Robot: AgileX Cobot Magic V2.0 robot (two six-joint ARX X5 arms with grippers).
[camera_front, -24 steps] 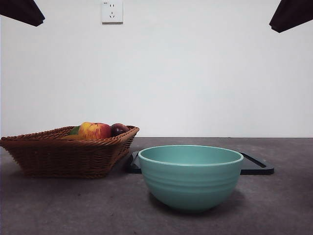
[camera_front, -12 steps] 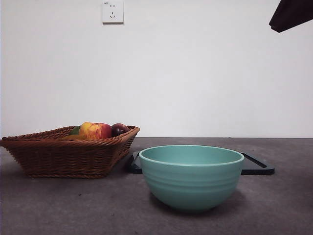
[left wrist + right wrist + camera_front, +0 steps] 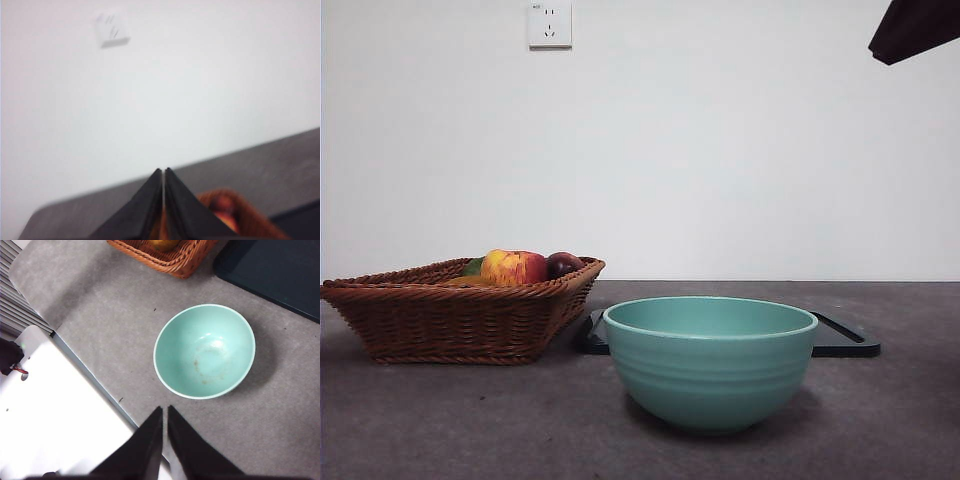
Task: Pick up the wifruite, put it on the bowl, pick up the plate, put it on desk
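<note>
While the teal-green bowl (image 3: 710, 362) stands empty on the dark grey desk (image 3: 440, 420) toward its front edge, the brown wicker basket (image 3: 455, 315) sits to its left in the front view, holding a red-yellow apple (image 3: 515, 267) and a dark purple fruit (image 3: 563, 264). No small brown wifruite can be made out in any view; if it lies in the basket, the rim hides it. A flat black tray (image 3: 845, 340) lies on the desk just behind the bowl. The left gripper (image 3: 163, 172) is clenched with nothing between its jaws and hangs above the basket in a blurred wrist view. The right gripper (image 3: 165, 412) is likewise pressed together and empty, high over the desk's edge near the bowl, which its wrist view shows bare inside. A white wall socket (image 3: 549, 24) is mounted on the wall behind.
</note>
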